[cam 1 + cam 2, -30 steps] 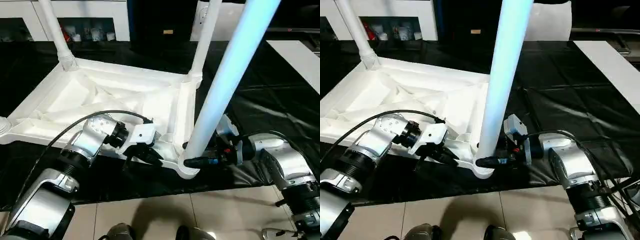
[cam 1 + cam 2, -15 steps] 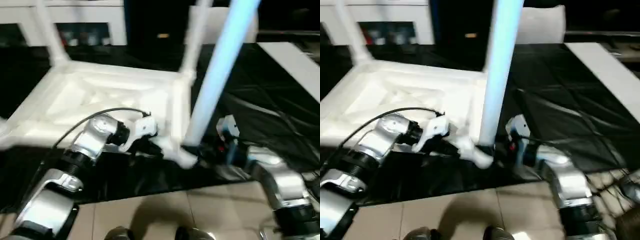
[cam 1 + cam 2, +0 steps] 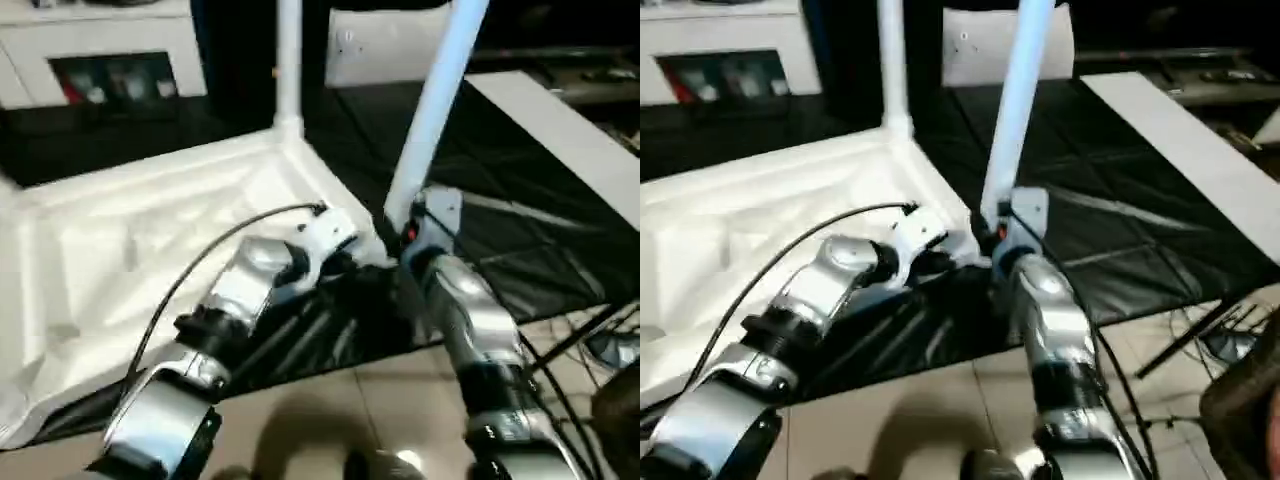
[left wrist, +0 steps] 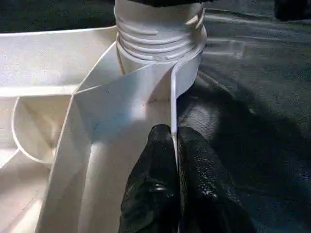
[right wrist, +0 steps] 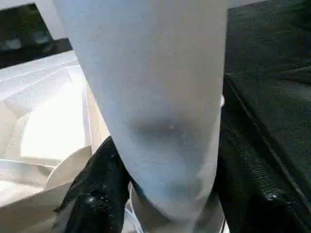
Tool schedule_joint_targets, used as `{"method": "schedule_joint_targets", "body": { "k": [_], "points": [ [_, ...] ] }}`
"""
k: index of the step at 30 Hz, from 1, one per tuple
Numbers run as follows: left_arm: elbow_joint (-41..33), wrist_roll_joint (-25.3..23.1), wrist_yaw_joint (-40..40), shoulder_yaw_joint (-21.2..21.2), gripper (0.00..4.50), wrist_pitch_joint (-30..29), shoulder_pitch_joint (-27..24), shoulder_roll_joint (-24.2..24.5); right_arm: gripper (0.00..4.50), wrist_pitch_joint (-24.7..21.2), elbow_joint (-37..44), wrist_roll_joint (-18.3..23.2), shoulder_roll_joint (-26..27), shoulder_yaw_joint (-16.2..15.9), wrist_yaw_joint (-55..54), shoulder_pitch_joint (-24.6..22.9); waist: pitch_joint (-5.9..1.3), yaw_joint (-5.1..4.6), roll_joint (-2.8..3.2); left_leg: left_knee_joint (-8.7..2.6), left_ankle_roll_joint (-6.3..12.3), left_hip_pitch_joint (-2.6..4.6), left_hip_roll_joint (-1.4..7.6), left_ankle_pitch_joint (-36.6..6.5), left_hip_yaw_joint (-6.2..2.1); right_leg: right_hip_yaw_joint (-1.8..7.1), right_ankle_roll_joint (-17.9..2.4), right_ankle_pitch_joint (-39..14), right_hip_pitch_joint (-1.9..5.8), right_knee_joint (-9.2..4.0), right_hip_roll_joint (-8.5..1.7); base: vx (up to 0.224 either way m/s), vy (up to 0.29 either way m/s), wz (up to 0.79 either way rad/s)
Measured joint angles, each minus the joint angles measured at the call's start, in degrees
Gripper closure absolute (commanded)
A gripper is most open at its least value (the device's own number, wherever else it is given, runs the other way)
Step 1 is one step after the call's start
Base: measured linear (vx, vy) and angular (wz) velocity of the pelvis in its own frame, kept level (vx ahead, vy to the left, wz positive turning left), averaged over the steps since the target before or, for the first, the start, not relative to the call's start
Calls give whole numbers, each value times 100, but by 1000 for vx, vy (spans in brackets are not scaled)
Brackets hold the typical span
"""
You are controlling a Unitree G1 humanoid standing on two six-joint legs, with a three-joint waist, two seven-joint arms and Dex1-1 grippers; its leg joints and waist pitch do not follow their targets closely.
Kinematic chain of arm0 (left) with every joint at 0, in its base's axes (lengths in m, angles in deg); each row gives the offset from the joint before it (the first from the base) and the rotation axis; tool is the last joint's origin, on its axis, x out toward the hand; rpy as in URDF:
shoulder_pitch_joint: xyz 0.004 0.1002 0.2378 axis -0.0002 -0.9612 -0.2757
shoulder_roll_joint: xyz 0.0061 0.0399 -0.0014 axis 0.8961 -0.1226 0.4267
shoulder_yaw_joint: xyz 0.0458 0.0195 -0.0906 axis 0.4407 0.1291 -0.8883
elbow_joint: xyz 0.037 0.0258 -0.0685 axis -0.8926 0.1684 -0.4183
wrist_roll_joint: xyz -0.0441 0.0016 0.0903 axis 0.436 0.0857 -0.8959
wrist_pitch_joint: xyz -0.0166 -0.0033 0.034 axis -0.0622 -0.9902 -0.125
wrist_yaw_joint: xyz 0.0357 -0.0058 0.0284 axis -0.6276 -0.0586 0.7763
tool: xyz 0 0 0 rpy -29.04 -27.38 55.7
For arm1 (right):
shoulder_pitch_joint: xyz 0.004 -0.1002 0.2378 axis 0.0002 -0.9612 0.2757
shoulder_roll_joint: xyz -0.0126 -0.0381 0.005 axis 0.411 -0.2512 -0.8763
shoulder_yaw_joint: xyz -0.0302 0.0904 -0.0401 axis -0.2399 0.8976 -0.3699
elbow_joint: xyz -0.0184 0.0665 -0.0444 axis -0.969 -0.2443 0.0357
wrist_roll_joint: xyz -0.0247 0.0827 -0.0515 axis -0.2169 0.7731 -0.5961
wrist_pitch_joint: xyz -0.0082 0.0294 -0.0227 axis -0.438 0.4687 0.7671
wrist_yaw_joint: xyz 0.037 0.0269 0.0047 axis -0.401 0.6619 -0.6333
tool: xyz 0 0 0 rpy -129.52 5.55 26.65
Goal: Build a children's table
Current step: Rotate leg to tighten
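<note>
The children's table [image 3: 150, 250] lies upside down on a black sheet [image 3: 1120, 200], legs pointing up. The left gripper [image 4: 176, 160] pinches the thin rim wall beside the near corner socket [image 4: 160, 43], while the right gripper [image 5: 160, 194] grasps the leg [image 3: 430, 110] standing in that socket.

Black sheet [image 3: 520, 250] over a work table, beige tiles [image 3: 330, 410] nearer, white glass-door cabinet [image 3: 100, 60] behind.

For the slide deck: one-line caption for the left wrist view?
Left gripper pinching the upturned table's thin rim just below a corner socket.
</note>
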Motion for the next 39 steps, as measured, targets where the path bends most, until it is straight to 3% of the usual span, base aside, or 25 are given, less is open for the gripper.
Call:
{"method": "schedule_joint_targets", "body": {
  "k": [6, 10, 15, 21, 25, 26, 29, 37, 39],
  "points": [
    [-18, -27, 5, -23, 450, 145, -16, 140, 120, 240, 81, 95, 87, -1, 301, -157, 1, -11, 1, -19, -21, -11, 75, 10, 45, -58, 68, -26, -16, -8, 4, 0, 0, 0],
    [-98, -15, -175, 43, 450, 359, -74, 361, 82, 402, 388, 138, -156, -212, 766, -520, -1, -7, -1, -55, -30, -10, 94, 17, 87, -57, 69, -26, -31, -13, 3, 0, 0, 0],
    [-223, 54, -558, 99, 450, 870, -205, 748, 37, 236, 912, 523, -474, -340, 1552, -1038, -2, 4, 1, -97, -8, -10, 113, 37, 110, -58, 67, -19, -62, 5, 13, 0, 0, 0],
    [-318, 306, -1577, 76, 450, 1780, -467, 1513, 4, -52, 1773, 871, -1238, -400, 2490, -1596, -12, 120, 15, -127, -4, -31, 145, 39, 122, -57, 40, -13, -101, 7, 43, 0, 0, 0],
    [-410, 532, -2326, 140, 450, 2022, -600, 1724, 4, -5, 1873, 926, -1838, -658, 3269, -1616, -15, 169, 13, -125, -5, -25, 145, 38, 136, -48, 39, -13, -98, 6, 42, 0, 0, 0],
    [-414, 595, -2559, 189, 450, 2115, -618, 1790, 4, 44, 1868, 922, -2018, -726, 3521, -1616, -16, 219, 10, -124, -5, -21, 145, 38, 136, -48, 38, -12, -95, 7, 41, 0, 0, 0],
    [-410, 649, -2933, 298, 450, 2319, -637, 1871, 4, 140, 1835, 918, -2218, -903, 3984, -1594, -21, 318, 1, -117, -14, -15, 155, 44, 147, -48, 31, -8, -87, 7, 41, 0, 0, 0],
    [-177, 739, -3749, 550, 450, 2737, -498, 1913, 4, 326, 1513, 904, -2756, -1551, 5373, -1214, -28, 433, -10, -110, -26, -12, 179, 53, 197, -47, 28, -5, -72, 7, 29, 0, 0, 0],
    [-106, 755, -3940, 628, 450, 2785, -413, 1905, 21, 392, 1356, 917, -2848, -1675, 5753, -1100, -28, 474, -16, -108, -25, -11, 191, 54, 215, -51, 28, -5, -74, 7, 26, 0, 0, 0]
  ]
}}
